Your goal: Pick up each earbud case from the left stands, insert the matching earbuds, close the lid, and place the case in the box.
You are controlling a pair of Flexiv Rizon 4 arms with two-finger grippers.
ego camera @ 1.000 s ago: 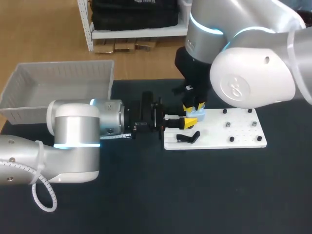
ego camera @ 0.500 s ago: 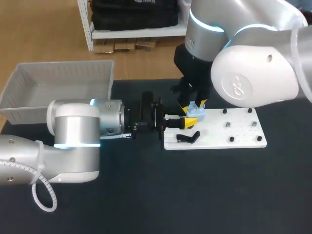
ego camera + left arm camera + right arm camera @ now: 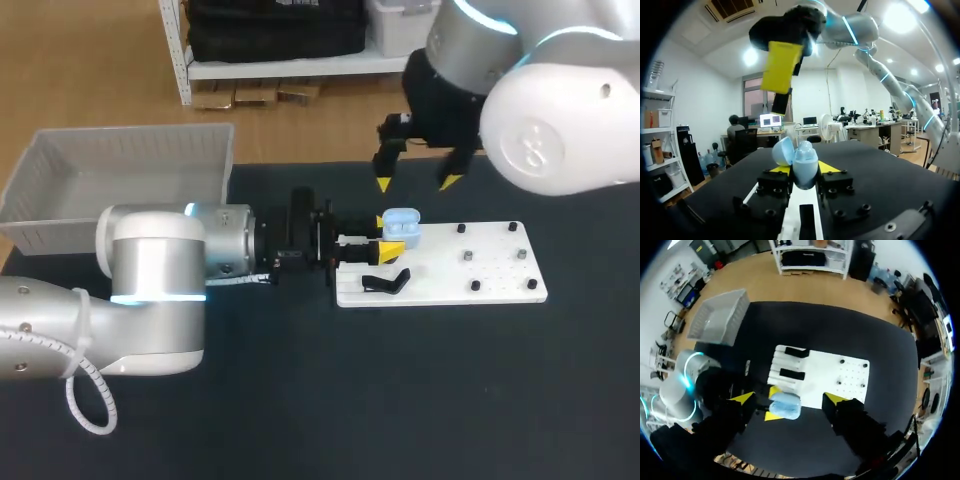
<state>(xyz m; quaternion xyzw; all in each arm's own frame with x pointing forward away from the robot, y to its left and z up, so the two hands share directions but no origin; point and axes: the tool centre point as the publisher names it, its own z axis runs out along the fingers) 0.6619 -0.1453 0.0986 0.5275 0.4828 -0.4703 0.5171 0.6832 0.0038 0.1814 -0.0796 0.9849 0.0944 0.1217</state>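
Observation:
A light blue earbud case [image 3: 401,226] stands over the far left corner of the white board [image 3: 470,272]. My left gripper [image 3: 388,238] is shut on it from both sides. In the left wrist view the case [image 3: 799,161] sits between the yellow fingertips [image 3: 828,167], and its lid looks hinged open. My right gripper [image 3: 416,183] hangs open above and behind the case, touching nothing. Its wrist view looks straight down on the case [image 3: 786,405], which lies far below the spread right gripper [image 3: 790,398]. Both yellow fingers of the right gripper [image 3: 781,67] show high above the case.
A grey basket [image 3: 60,165] stands at the table's back left. On the white board lie a black holder [image 3: 385,282] near its left end and several small black pegs [image 3: 467,256] toward its right. Dark table surface surrounds the board [image 3: 850,371].
My right gripper has opened, let go of the case and risen up and toward the back. The left gripper has kept still with the case in it.

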